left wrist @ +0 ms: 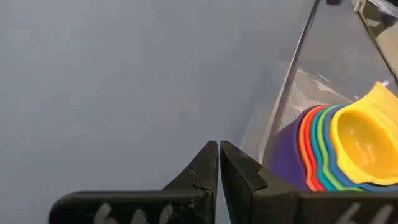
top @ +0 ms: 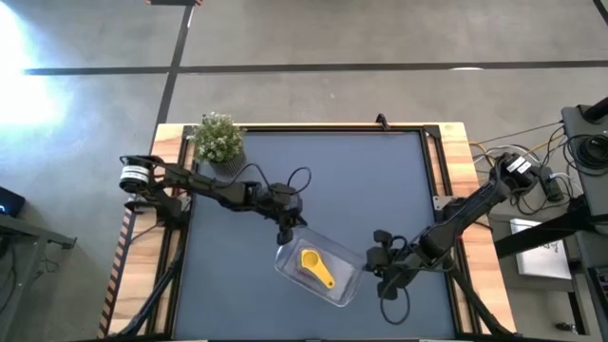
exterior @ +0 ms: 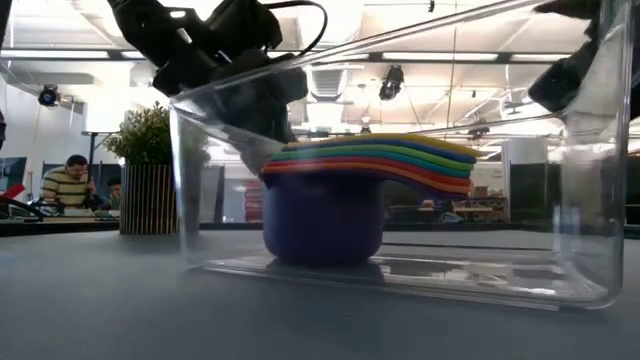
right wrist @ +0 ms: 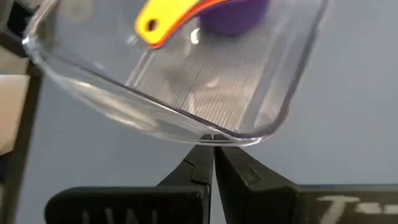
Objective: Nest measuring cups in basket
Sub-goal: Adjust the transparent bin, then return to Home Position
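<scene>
1. I see the basket [top: 349, 281] lying at an angle on the near-middle part of the table [top: 313, 180], its clear walls rising around the measuring cups [top: 313, 263], which sit nested in one stack inside it, yellow on top and purple at the bottom.
2. In the low view the stack's handles fan out together toward one side, and the purple cup rests on the basket floor, apart from the walls.
3. There's plenty of bare table behind the basket and to both sides; the potted plant [top: 219, 140] stands well away at the far left corner.
4. My left gripper [top: 286, 231] reaches in from the left edge and sits just beside the basket's far-left corner, outside the wall. Its fingers [left wrist: 205, 168] are pressed together, holding nothing.
5. My right gripper [top: 381, 275] comes in from the right edge, elbow bent, and sits just off the basket's right end. Its fingertips [right wrist: 202, 155] meet at the rounded rim, closed and empty.
</scene>
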Controlling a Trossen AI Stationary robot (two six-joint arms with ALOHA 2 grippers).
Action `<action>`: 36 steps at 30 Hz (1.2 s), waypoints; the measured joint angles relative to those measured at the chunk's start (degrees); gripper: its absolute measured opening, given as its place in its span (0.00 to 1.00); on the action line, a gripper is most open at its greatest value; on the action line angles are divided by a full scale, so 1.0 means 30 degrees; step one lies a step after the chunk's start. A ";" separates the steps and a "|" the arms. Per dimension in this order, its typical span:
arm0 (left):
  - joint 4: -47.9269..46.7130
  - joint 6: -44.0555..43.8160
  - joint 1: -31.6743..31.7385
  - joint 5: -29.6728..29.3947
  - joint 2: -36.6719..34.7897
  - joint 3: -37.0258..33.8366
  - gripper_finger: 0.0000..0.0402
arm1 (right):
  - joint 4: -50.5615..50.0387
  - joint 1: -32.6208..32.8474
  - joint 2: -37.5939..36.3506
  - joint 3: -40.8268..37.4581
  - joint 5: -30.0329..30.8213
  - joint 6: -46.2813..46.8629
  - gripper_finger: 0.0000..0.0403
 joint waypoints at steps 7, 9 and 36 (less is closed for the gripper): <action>-0.0367 -0.0567 -0.0498 0.0401 -0.0012 -0.0005 0.00 | -0.0251 -0.1150 -0.0022 0.0000 0.0173 -0.0465 0.02; -0.0404 -0.0705 -0.0616 0.0404 -0.0029 -0.0005 0.00 | -0.0257 -0.1457 -0.0022 0.0002 0.0153 -0.0669 0.02; -0.2434 -0.1581 -0.2482 -0.1752 -0.2181 -0.0005 0.00 | -0.2685 -0.3615 -0.2183 0.0007 0.1369 -0.2635 0.02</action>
